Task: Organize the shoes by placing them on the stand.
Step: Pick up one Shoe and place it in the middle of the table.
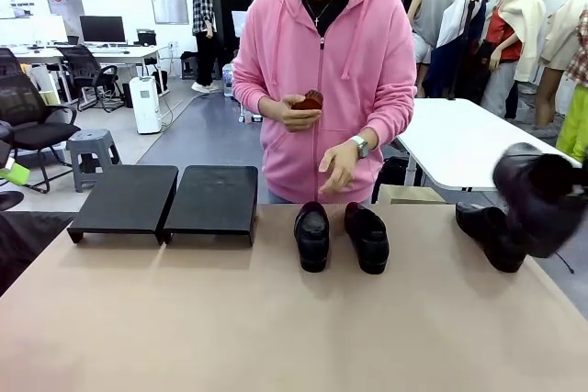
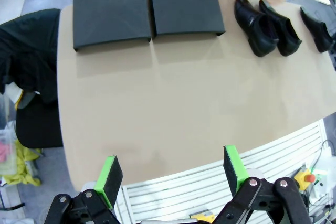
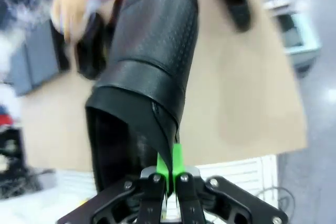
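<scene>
Two black stands (image 1: 124, 197) (image 1: 213, 199) sit side by side at the table's far left. A pair of black shoes (image 1: 312, 236) (image 1: 367, 238) lies mid-table in front of the person, and a third shoe (image 1: 491, 236) lies at the right. A fourth shoe (image 1: 540, 195) hangs blurred in the air above that one. In the right wrist view my right gripper (image 3: 170, 170) is shut on the rim of this shoe (image 3: 152, 51). My left gripper (image 2: 172, 174) is open and holds nothing, back over the table's near edge, far from the stands (image 2: 110, 9) (image 2: 184, 3).
A person in a pink hoodie (image 1: 322, 71) stands at the far side, holding a small reddish object (image 1: 310, 100), the other hand (image 1: 338, 170) just above the shoe pair. A white table (image 1: 469, 140) stands behind at the right. Bare tabletop (image 1: 276, 328) stretches across the front.
</scene>
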